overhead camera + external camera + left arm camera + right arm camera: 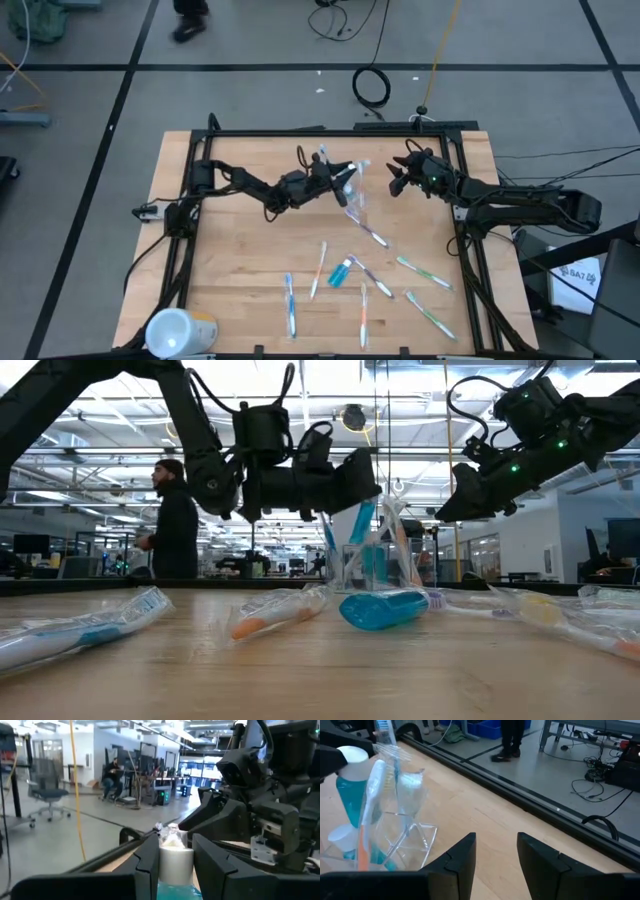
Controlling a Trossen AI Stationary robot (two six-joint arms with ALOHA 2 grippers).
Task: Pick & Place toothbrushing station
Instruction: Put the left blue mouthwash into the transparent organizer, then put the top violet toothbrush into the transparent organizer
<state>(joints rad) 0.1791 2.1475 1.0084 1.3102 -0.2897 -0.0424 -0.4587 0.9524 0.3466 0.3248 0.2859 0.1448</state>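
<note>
Nearest the front edge of the desk (230, 290), well short of the clear plastic cup (357, 190), the loose pieces lie flat: wrapped toothbrushes (290, 303) fanned out with their long axes running mostly front to back, some slanting, and a blue toothpaste tube (342, 269) on its side among them; the large white and yellow cylinder (178, 331) sits at the front left corner, far from the cup. Farther back stands the cup, already stocked, with brushes rising out of it, their handles down inside and their heads leaning up and outward. Just beside the cup, on its left, the left pincer (343, 175) is clenched on a second toothpaste tube (175, 865), and the left wrist view shows the white cap pinched between the fingers (150, 862) and the teal body hanging below, so the tube's long axis runs upright, across the pincer's own reach. I judge this to be the placing step for that tube: the next move calls for opening the fingers and letting it go among the leaning brushes without knocking the light cup over. To the right of the cup, apart from it and held above the desk, the right pincer (402, 178) waits with its jaws spread and nothing between them. Beyond the desk a person (172, 520) stands in the room.
</note>
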